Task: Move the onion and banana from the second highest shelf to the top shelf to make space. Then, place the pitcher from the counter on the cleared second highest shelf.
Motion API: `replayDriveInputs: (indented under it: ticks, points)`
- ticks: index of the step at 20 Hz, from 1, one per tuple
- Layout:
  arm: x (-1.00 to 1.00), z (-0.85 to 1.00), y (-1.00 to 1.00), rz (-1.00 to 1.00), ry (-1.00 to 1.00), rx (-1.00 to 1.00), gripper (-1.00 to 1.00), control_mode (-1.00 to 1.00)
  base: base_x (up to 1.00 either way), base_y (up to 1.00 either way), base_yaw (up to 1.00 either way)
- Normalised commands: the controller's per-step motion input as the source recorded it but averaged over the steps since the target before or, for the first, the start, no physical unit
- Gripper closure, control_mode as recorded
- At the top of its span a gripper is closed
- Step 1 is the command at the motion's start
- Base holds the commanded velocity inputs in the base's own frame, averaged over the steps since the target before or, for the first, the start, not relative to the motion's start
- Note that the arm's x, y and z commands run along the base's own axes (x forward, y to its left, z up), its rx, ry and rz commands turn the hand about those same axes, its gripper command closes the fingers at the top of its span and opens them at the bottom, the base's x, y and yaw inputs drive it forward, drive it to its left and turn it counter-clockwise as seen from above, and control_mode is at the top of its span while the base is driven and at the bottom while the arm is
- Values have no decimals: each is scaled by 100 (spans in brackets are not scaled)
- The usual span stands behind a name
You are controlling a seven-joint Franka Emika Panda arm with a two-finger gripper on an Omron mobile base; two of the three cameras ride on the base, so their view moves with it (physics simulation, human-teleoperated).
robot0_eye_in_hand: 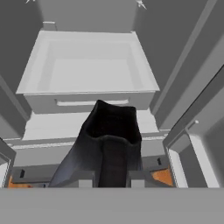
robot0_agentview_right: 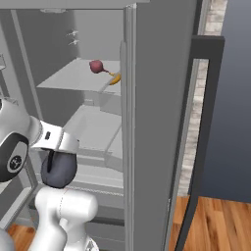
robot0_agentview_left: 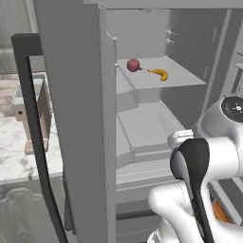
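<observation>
Closest to the lens in the hand view, we see the pitcher (robot0_eye_in_hand: pixel 109 144), dark and bulbous, pinched between the fingers of our gripper (robot0_eye_in_hand: pixel 111 181), its flared mouth opening upward. Beyond the pitcher sits a pale drawer (robot0_eye_in_hand: pixel 89 65) with a slot handle. Well above that drawer, the onion (robot0_agentview_left: pixel 134 65) and the banana (robot0_agentview_left: pixel 159 73) rest side by side on a grey shelf (robot0_agentview_left: pixel 185 78), the banana just beside the onion. We judge the fruit already moved and the pitcher placement in hand. Next we should raise the pitcher toward the shelf level below the fruit and ease it in, clear of the fridge door (robot0_agentview_left: pixel 78 118).
</observation>
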Motion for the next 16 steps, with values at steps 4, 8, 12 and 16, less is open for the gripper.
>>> replayDriveInputs:
  ticks: [4, 8, 12, 16]
  points:
    - [0, 0, 0, 0, 0, 0, 100, -100, 0, 0, 0]
    - [2, -12, -6, 10, -16, 0, 100, -100, 0, 0, 0]
    - [0, 0, 0, 22, -37, 0, 100, -100, 0, 0, 0]
    - [14, 0, 0, 25, -34, 0, 100, -100, 0, 0, 0]
